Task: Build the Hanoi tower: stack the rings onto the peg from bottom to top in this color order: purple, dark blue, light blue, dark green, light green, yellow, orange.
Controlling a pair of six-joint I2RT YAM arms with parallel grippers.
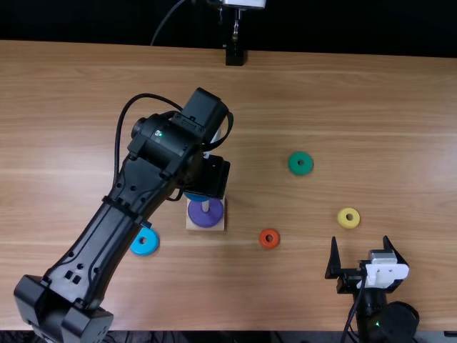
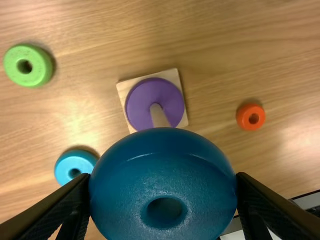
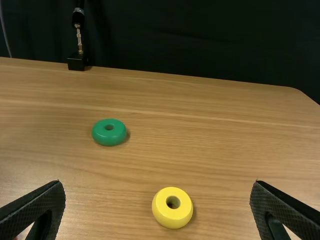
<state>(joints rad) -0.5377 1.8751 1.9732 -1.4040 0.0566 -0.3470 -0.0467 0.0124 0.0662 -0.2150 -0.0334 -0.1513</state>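
Well, the table (image 1: 400, 128) gives the loose rings room, each lying flat with its hole upward, which should suit both a grip on the sides and a straight drop. The left arm (image 1: 107, 243) reaches in over the stack; the right arm (image 1: 389, 318) sits at the near right, its gripper (image 1: 360, 240) spread and empty, presumably to keep out of the other's way. The square base (image 2: 173, 75) lies near the middle, its peg (image 2: 159, 116) upright through the purple ring (image 1: 196, 214), already seated as the foundation.

The left gripper (image 2: 163, 180) pinches the dark blue ring (image 2: 122, 185) by opposite sides, just beside the peg on the far side. That hold leaves the hole uncovered, so the ring can slip down over the peg; it likely needs centring first, or its rim may catch the peg's top.

The light blue ring (image 1: 148, 248) lies left and near of the base, handy for the following turn. The dark green ring (image 1: 294, 168) is far right, the light green ring (image 2: 36, 72) left of the base, the yellow ring (image 1: 343, 221) near the right gripper, and the small orange ring (image 1: 264, 241), wanted last, right of the base.
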